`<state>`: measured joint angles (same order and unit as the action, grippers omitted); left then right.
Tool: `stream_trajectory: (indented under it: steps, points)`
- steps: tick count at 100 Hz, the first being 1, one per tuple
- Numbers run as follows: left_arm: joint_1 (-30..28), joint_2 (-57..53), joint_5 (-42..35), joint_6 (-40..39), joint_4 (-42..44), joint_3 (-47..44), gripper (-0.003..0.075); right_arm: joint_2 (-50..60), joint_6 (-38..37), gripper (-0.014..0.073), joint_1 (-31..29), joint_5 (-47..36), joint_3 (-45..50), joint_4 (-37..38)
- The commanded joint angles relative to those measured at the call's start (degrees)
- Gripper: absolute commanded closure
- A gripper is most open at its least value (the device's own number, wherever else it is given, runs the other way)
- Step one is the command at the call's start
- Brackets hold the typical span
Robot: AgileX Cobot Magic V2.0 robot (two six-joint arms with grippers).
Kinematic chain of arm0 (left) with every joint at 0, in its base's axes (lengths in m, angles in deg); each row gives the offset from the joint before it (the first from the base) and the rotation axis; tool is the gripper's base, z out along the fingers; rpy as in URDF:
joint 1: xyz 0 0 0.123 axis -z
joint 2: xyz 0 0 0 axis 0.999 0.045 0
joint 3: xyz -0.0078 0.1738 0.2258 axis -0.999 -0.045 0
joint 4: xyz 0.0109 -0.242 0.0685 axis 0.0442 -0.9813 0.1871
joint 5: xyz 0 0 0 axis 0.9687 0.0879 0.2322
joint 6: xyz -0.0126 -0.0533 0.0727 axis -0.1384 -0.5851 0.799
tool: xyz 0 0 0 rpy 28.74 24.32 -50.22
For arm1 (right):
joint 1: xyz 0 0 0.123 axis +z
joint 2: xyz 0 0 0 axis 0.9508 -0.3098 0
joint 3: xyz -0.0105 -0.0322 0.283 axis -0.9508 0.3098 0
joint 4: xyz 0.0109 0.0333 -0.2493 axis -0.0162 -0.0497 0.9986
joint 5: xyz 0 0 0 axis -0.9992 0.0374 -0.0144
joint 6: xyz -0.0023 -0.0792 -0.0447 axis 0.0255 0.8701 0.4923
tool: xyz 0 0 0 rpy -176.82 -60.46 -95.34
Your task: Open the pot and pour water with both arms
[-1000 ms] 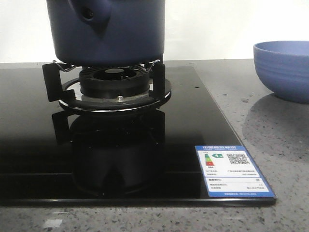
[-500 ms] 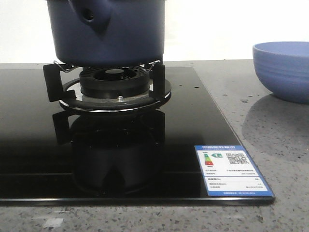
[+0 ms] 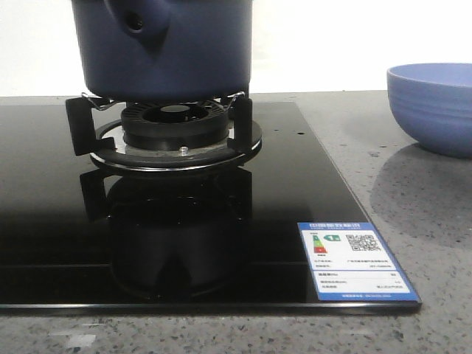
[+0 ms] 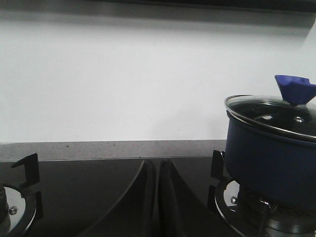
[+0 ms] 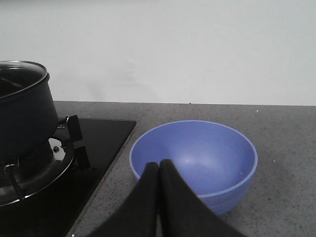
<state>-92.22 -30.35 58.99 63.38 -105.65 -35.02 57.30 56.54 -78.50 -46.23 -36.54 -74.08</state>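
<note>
The dark navy pot [image 3: 166, 48] sits on the burner's black supports, its stub with a round hole facing the front camera. In the left wrist view the pot [image 4: 271, 158] wears a glass lid [image 4: 276, 114] with a blue knob [image 4: 295, 90]. My left gripper [image 4: 158, 165] is shut and empty, low over the black cooktop, well to one side of the pot. My right gripper [image 5: 159, 167] is shut and empty, in front of the light blue bowl [image 5: 195, 160], with the pot [image 5: 22, 118] off to the side. Neither gripper shows in the front view.
The gas burner [image 3: 175, 133] stands on a glossy black cooktop [image 3: 59, 243] with a blue-edged energy label [image 3: 355, 259] at its front corner. The light blue ribbed bowl [image 3: 435, 103] rests on the grey speckled counter. A second burner [image 4: 17, 205] lies beside the left gripper. A white wall is behind.
</note>
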Motion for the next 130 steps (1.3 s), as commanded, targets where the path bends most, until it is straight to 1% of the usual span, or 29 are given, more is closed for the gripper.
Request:
stream_trajectory:
  steps: [1,66,83,89,92,97,101,102,104,105,106,107,108,109,111,112,114,121,130]
  points:
    - [-0.2,0.4,0.9,-0.5,-1.7,1.5,0.0741,-0.2,0.7,0.0637,0.1,-2.8,-1.4,-1.5]
    - [-0.2,0.4,0.9,-0.5,-1.7,1.5,0.0741,-0.2,0.7,0.0637,0.1,-2.8,-1.4,-1.5]
    - [-0.2,0.4,-2.2,-0.9,-4.6,1.5,0.0741,-0.2,0.7,0.0637,0.1,-2.8,-1.4,-1.5]
    - [-0.2,0.5,-2.8,-2.6,-2.4,1.5,0.0741,-0.2,0.7,0.0637,0.1,-2.8,-1.4,-1.5]
    - [-0.2,0.5,-3.3,-5.4,1.1,1.5,0.0741,-0.2,0.7,0.0637,0.1,-2.8,-1.4,-1.5]
    - [-0.2,0.5,-4.2,-14.4,10.3,1.6,0.0741,-0.2,0.7,0.0637,0.1,-2.8,-1.4,-1.5]
    - [-0.2,0.5,-5.3,-25.7,21.1,1.6,0.0741,-0.2,0.7,0.0637,0.1,-2.8,-1.4,-1.5]
    - [-0.2,0.5,-5.3,-30.1,25.2,1.6,0.0741,-0.2,0.7,0.0637,0.1,-2.8,-1.4,-1.5]
    - [-0.2,0.5,-5.4,-34.5,29.5,1.6,0.0741,-0.2,0.7,0.0637,0.1,-2.8,-1.4,-1.5]
    - [-0.2,0.5,-5.6,-39.1,33.8,1.6,0.0741,-0.2,0.7,0.0637,0.1,-2.8,-1.4,-1.5]
    - [-0.2,0.5,-5.6,-41.3,35.9,1.6,0.0741,-0.2,0.7,0.0637,0.1,-2.8,-1.4,-1.5]
    - [-0.2,0.5,-5.6,-45.7,40.1,1.6,0.0741,-0.2,0.7,0.0637,0.1,-2.8,-1.4,-1.5]
    - [-0.2,0.5,-5.7,-47.9,42.2,1.6,0.0741,-0.2,0.7,0.0637,0.1,-2.8,-1.4,-1.5]
    - [-0.2,0.5,-5.7,-51.9,46.2,1.6,0.0741,-0.2,0.7,0.0637,0.1,-2.8,-1.4,-1.5]
    - [-0.2,0.5,-5.7,-55.7,50.0,1.6,0.0741,-0.2,0.7,0.0637,0.1,-2.8,-1.4,-1.5]
    - [-0.1,0.5,-5.7,-59.1,53.5,1.5,0.0741,-0.2,0.7,0.0637,0.1,-2.8,-1.4,-1.5]
    - [0.1,0.5,-5.7,-63.6,58.0,1.4,0.0741,-0.2,0.7,0.0637,0.1,-2.8,-1.4,-1.5]
    - [0.2,-0.2,-7.3,-74.5,69.2,0.1,0.0741,-0.2,0.7,0.0637,0.1,-2.8,-1.4,-1.5]
    - [0.2,-2.9,-10.2,-85.1,81.0,-2.9,0.0741,-0.2,0.7,0.0637,0.1,-2.8,-1.4,-1.5]
